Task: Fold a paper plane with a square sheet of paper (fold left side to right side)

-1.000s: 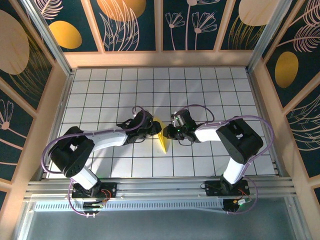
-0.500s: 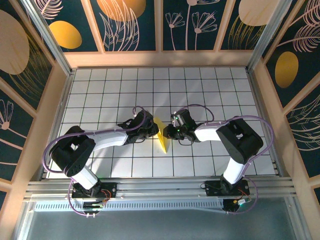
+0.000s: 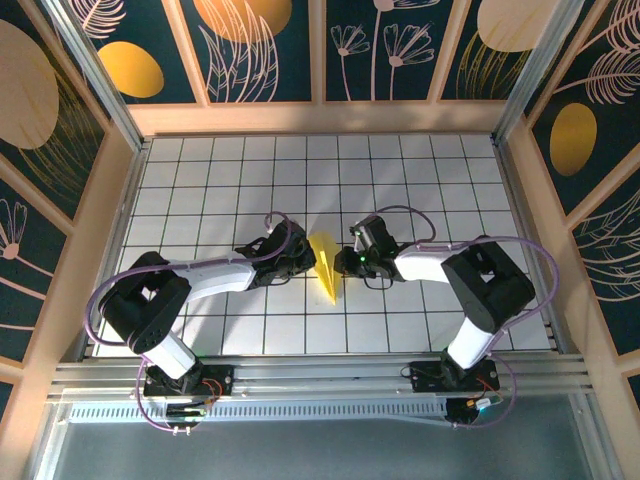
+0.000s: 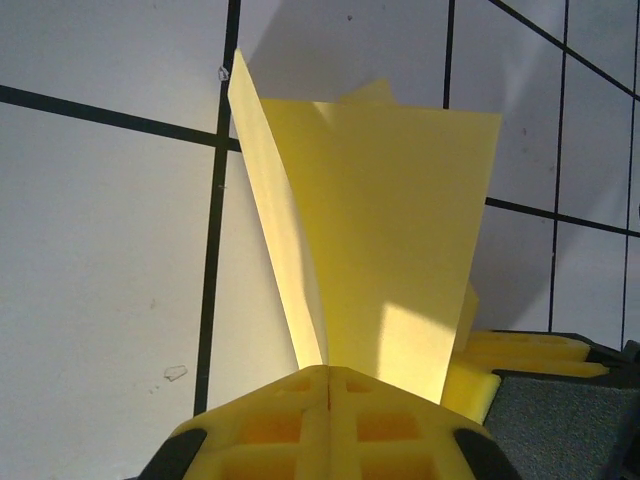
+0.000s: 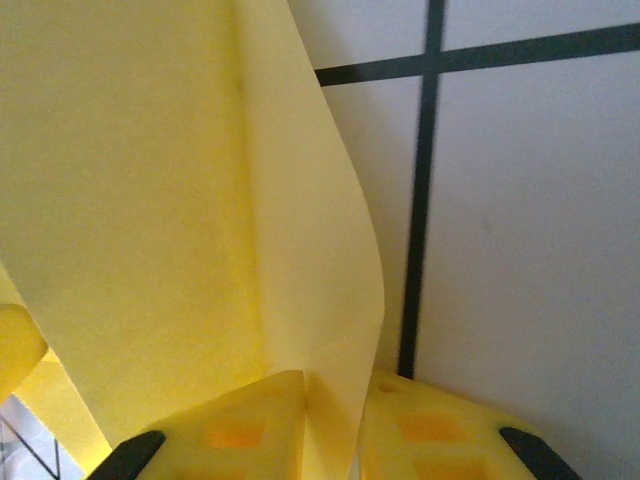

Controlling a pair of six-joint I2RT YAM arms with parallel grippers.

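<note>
Right tool point(image 3: 348, 262) has shifted a bit to the right since the earlier frame, and the paper plane point(image 3: 325, 270) now looks wider, with its far end spread open. Left tool point(image 3: 300, 262) looks unmoved.

Left tool: clenched on the paper plane's left side. In the left wrist view its yellow pads point(image 4: 290, 425) are pressed together at the tool point(image 4: 325, 385), and the paper plane point(image 4: 390, 230) rises from their seam as two thin layers that fan apart further out.

Right tool: part open around the paper, from the right side. In the right wrist view the tool point(image 5: 310, 395) has its pads point(image 5: 240, 425) a little apart around a curled layer of the paper plane point(image 5: 140, 180), which bends over to the left.

Paper plane: between both tools near the middle of the white gridded surface point(image 3: 420, 180), the narrow point toward the near side and the wide end toward the far side. It stands partly on edge; cannot tell how much of it touches the surface.

Both arms reach in from the near edge. Dark walls point(image 3: 270, 60) with orange ovals surround the surface.
</note>
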